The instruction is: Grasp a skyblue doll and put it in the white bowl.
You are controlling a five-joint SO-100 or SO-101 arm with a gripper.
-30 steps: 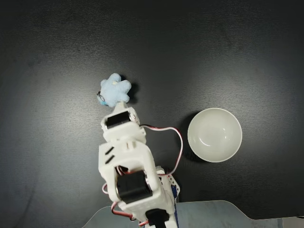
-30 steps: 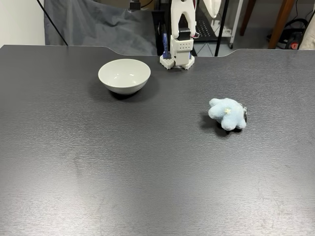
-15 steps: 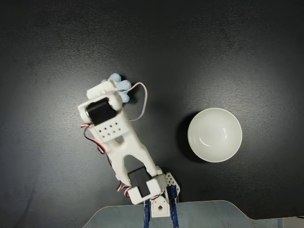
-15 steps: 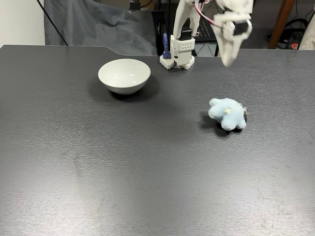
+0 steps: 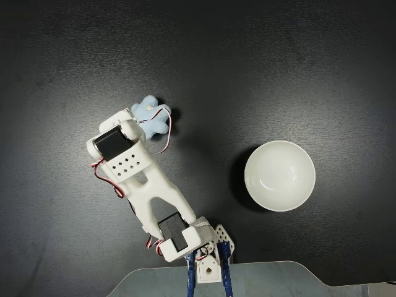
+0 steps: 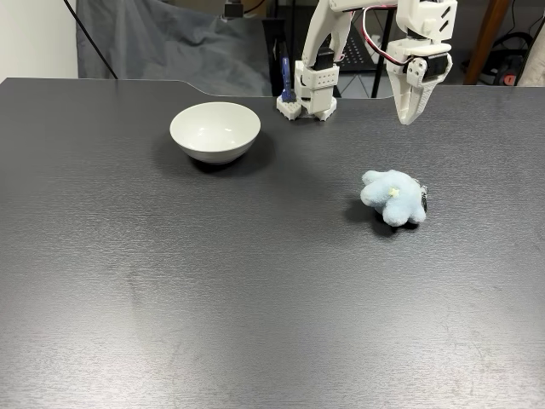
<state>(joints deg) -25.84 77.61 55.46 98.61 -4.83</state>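
Note:
The skyblue doll (image 6: 392,196) lies on the dark table, right of centre in a fixed view from the front. Seen from above, the doll (image 5: 150,110) is partly covered by my arm's wrist (image 5: 117,145). My gripper (image 6: 410,119) points down and hangs in the air above and a little behind the doll, not touching it. Its fingers look shut, with nothing between them. The white bowl (image 6: 215,128) stands empty at the left, well apart from the doll. From above, the bowl (image 5: 279,176) lies to the right of my arm.
My arm's base (image 6: 311,85) is fixed at the table's far edge. Behind it are a grey cloth (image 6: 162,43) and furniture legs. Dark tabletop (image 6: 255,298) stretches wide in front of the doll and bowl.
The arm has unfolded from its base and swung out over the doll, and the gripper now points straight down. Doll and bowl have not moved.

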